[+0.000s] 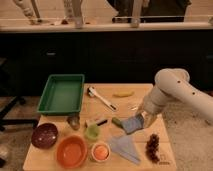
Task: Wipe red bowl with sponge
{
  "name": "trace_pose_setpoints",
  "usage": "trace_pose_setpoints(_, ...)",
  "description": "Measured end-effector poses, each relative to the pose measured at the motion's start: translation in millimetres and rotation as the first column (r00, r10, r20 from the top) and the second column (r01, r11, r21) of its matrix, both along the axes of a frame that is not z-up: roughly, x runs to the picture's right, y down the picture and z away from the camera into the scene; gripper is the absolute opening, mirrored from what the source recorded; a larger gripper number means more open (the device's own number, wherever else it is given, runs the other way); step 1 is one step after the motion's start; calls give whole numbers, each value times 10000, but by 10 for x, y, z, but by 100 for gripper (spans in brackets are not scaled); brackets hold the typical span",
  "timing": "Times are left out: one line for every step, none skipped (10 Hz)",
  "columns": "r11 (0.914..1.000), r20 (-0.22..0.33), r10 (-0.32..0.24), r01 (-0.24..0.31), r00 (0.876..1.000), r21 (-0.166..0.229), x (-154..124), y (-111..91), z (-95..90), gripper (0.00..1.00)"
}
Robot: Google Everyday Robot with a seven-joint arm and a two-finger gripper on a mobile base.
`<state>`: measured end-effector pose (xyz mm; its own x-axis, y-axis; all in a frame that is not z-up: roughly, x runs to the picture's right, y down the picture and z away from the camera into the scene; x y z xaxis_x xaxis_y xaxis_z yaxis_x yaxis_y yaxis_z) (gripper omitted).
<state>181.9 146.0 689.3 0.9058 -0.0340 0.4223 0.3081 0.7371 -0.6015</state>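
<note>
Since the sponge (130, 124) looks light, soft and squashy, the claw (141, 120) pinching it by one edge above the bench (45, 161) seems enough, though it may flop when pressed into the stiff red bowl (71, 151) sitting well apart near the front edge

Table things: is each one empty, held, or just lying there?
gripper: over the right side of the table, fingers shut on the sponge
sponge: held, tilted
red bowl: upright, empty, nothing touching it
maroon bowl: upright, empty
green tray: empty
small cup: upright, orange inside
blue cloth: folded, lying flat
</note>
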Motion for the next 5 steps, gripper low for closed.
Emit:
trace_pose_setpoints(10000,24,-23,23,10000,1,-16,-5,3,0)
trace_pose_setpoints(10000,28,-26,26,10000,0,-19,-6,3,0)
trace_pose_setpoints(10000,28,-25,25,10000,1,-20,-7,4,0)
trace_pose_setpoints(10000,29,-24,24,10000,2,-20,-7,4,0)
trace_pose_setpoints(10000,28,-23,23,10000,3,-19,-8,4,0)
